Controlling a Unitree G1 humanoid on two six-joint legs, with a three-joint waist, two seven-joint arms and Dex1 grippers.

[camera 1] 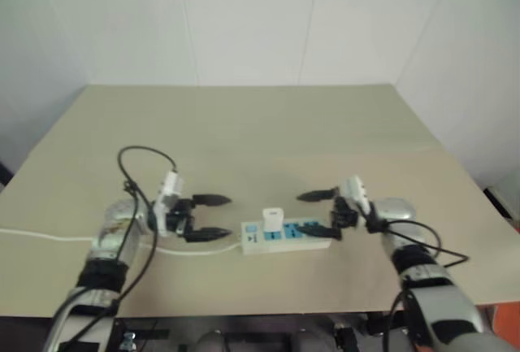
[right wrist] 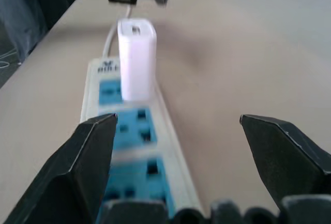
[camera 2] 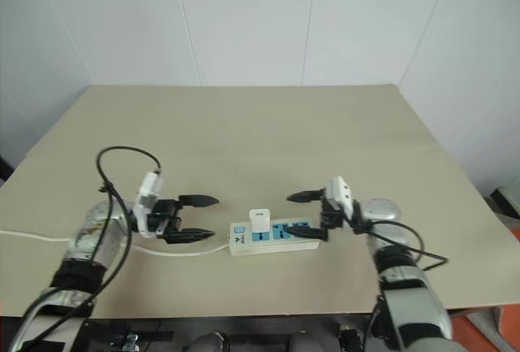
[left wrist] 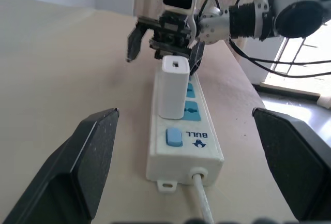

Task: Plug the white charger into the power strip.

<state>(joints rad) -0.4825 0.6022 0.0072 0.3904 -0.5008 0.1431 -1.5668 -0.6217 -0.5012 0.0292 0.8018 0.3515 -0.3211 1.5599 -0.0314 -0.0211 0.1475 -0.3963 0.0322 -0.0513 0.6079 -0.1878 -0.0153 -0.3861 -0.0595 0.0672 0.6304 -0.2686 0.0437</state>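
- Beige tabletop [camera 1: 244,132] carries the whole scene, and the action sits near its front edge, between the two arms.
- White power strip [camera 1: 313,243] lies flat, long axis running side to side across the robot's front; its switch end and thin cord [camera 1: 187,250] point toward the left arm, its far end toward the right arm.
- White charger [camera 1: 272,220] stands upright in the blue socket nearest the switch end. It looks seated, though no prongs can be checked from here, so I'd judge the plugging as done or very nearly so.
- Left gripper [camera 1: 210,217] hangs just off the switch end, pointing level along the strip toward the charger, black fingers spread wide, holding nothing. It sits apart from the charger, with the cord passing beneath it.
- Right gripper [camera 1: 319,212] faces it from the other end, also roughly level, jaws wide and empty; its lower finger sits over the strip's far end — touching or not, I can't tell.
- The charger lies closer to the right gripper, so a final press-down would fall to that arm; otherwise both arms look free to pull clear.
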